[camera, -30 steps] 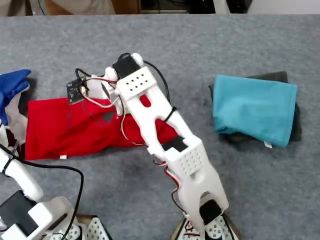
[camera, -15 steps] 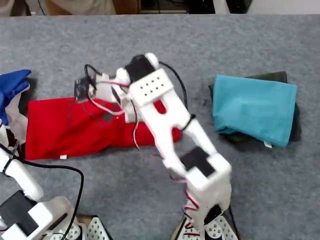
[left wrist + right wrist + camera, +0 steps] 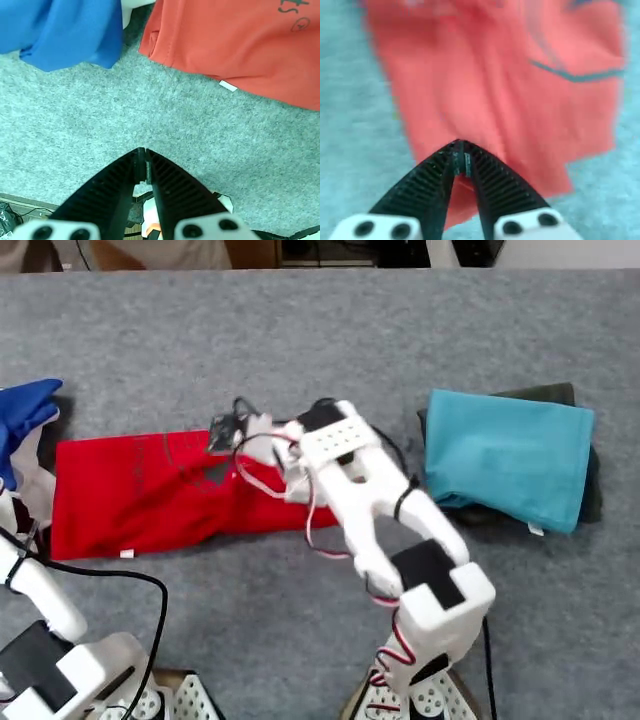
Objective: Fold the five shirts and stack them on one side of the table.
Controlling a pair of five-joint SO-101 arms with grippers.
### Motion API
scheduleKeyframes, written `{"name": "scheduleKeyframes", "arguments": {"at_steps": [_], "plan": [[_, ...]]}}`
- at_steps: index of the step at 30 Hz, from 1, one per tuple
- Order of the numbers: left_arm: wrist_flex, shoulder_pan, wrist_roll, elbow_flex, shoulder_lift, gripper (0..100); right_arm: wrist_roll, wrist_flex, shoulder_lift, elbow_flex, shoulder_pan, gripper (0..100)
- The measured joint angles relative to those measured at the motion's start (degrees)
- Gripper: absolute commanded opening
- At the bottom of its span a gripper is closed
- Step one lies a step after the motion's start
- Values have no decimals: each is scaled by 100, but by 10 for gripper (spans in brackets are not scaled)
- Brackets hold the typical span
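My right gripper pulled back across the red shirt, from the far edge toward the right end, its arm folded tighter, elbow now nearer me

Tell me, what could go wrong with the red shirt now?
1. The right tool is shut over the red shirt. If it sweeps sideways, it might bunch the cloth instead of folding it.
2. Loose wires hang from that arm above the shirt and could snag it.
3. The folded teal shirt lies close to the arm, so a wide swing might knock it crooked.
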Motion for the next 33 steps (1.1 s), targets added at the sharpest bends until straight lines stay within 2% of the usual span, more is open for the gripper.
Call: {"name": "scheduleKeyframes", "arguments": {"at_steps": [9,17,24,29,33], "plan": [[0,0,0,0,0,19,0,-545,1029,-1600,123,2],[0,0,0,0,0,19,0,-237,1653,-2629,-70,2],[0,0,0,0,0,20,0,-193,2602,-3138,114,2],[0,0,0,0,-237,35,0,422,2646,-4114,149,2],[0,114,0,0,-703,141,-369,1424,2295,-5310,18,2]]}}
